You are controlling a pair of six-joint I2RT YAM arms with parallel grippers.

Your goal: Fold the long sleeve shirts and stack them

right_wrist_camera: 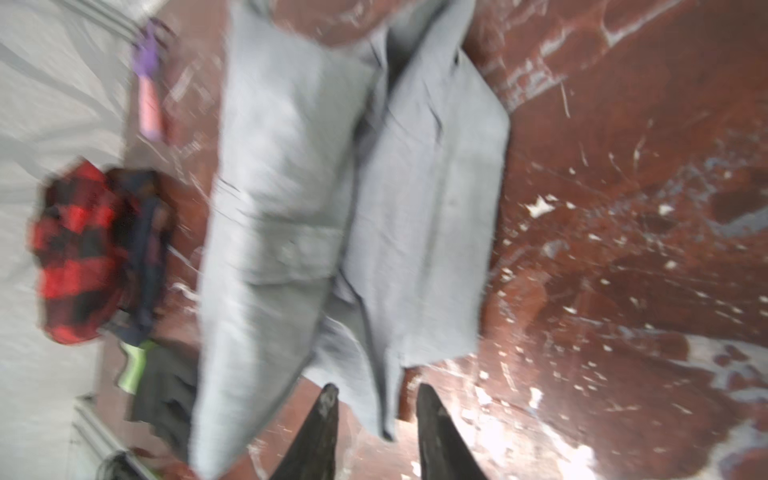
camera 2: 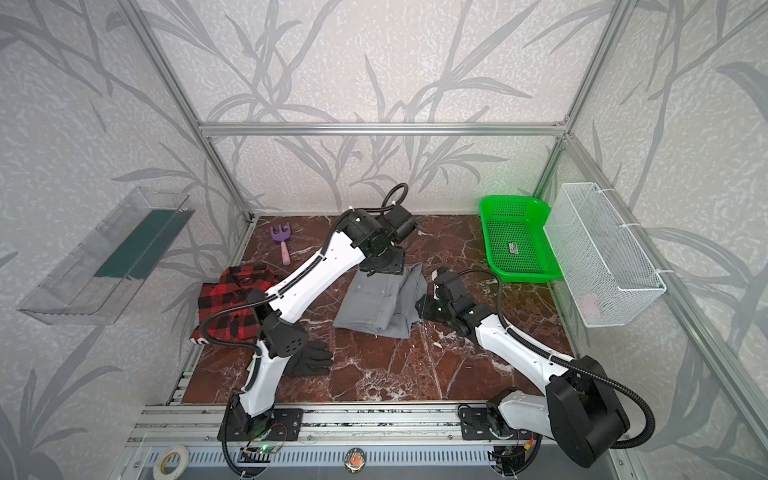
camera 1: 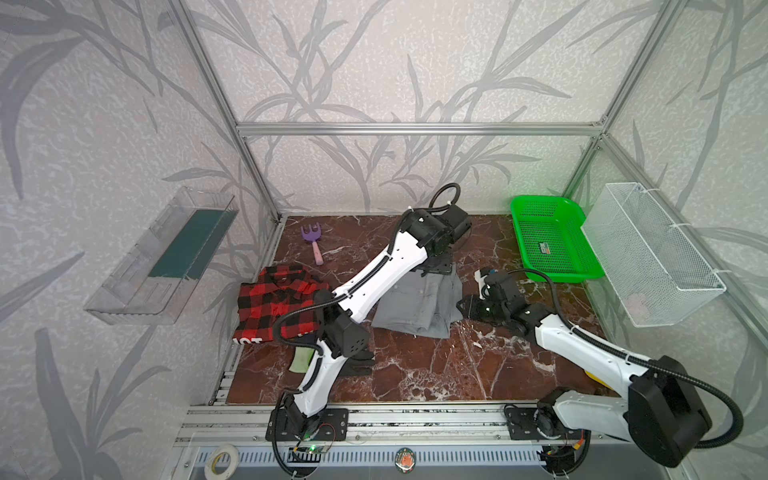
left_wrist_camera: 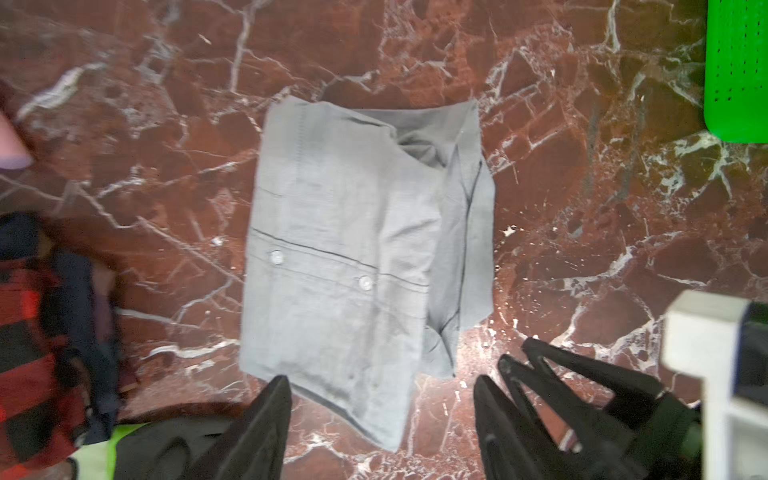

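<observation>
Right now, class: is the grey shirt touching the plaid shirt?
Apart. The left wrist view shows bare marble between the grey shirt and the plaid shirt.

The left end effector points down from an outstretched arm, jaws wide; the right end effector sits low, jaws narrowly apart.

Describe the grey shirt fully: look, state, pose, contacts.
Grey shirt: thin, wrinkled cloth folded into a rough rectangle, placket with two pale buttons facing up, a folded layer sticking out along one side. Lies flat mid-table on the marble tabletop, apart from the plaid shirt. Right gripper straddles one corner, contact unclear; left gripper hangs open above it.
</observation>
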